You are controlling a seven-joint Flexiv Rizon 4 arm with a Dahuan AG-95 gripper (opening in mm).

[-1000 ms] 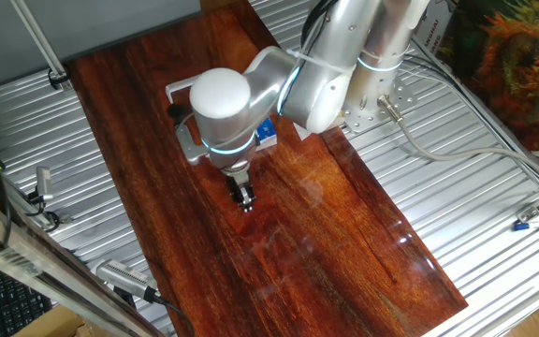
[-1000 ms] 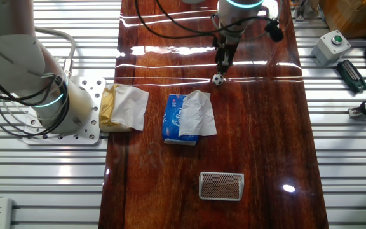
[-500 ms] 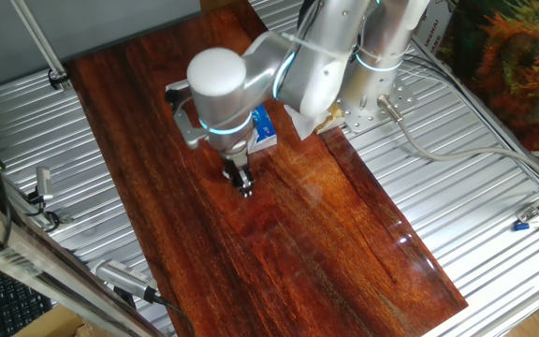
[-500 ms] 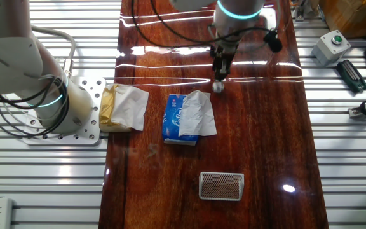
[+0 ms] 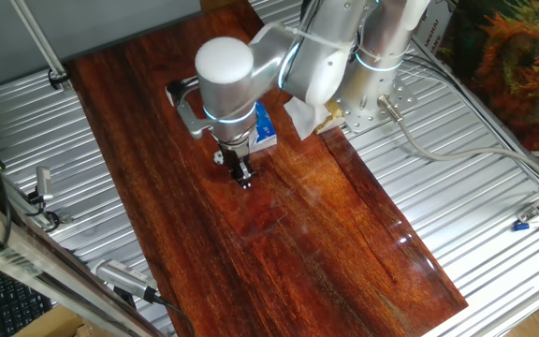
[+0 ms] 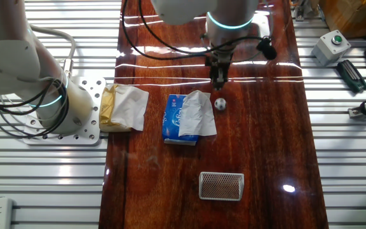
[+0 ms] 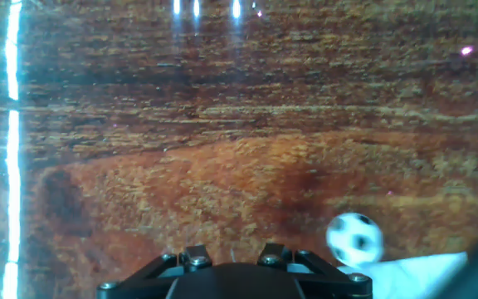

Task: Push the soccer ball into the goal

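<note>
I see the tiny white soccer ball with black patches (image 6: 220, 104) on the dark wooden worktop (image 6: 259, 146), just beside the blue tissue packet (image 6: 173, 119); my pincer (image 6: 218, 81), fingers partly open, sits behind it to push toward the white-grey mesh-backed goal (image 6: 221, 186)

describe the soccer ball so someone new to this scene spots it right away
Start at the long dark red wooden table and find the blue packet topped with white tissue near its middle. Just off the tissue's far right corner, apart from the gripper, sits the tiny white soccer ball with black patches, the only round thing there.
</note>
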